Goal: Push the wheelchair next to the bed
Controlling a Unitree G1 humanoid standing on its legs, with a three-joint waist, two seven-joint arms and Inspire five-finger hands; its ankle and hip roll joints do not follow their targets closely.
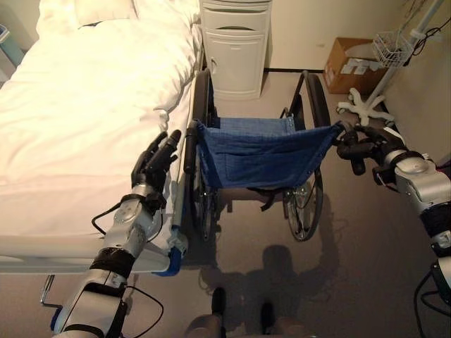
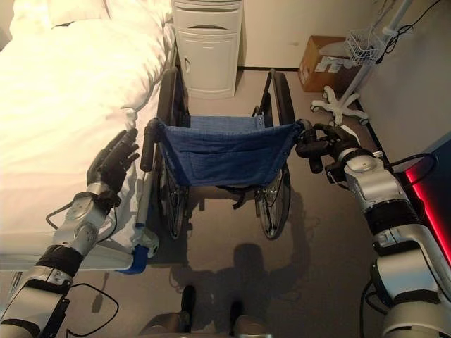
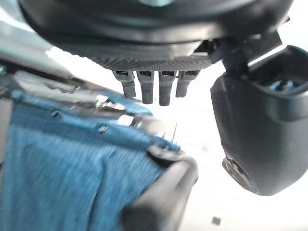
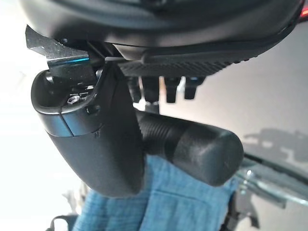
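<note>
The wheelchair (image 1: 257,158), with a blue cloth back and black wheels, stands close alongside the white bed (image 1: 77,120), its left wheel by the bed's edge. My left hand (image 1: 153,165) is open with straight fingers, just left of the left push handle (image 1: 189,144) and apart from it. The left wrist view shows that handle (image 3: 163,192) below the straight fingers (image 3: 147,86). My right hand (image 1: 366,144) is open at the right push handle (image 4: 192,144), the thumb beside it.
A white bedside cabinet (image 1: 235,46) stands ahead of the wheelchair against the wall. A cardboard box (image 1: 349,63) and a white wheeled stand (image 1: 366,105) with a wire basket are at the far right. The bed frame's blue corner (image 1: 171,262) juts out near my left arm.
</note>
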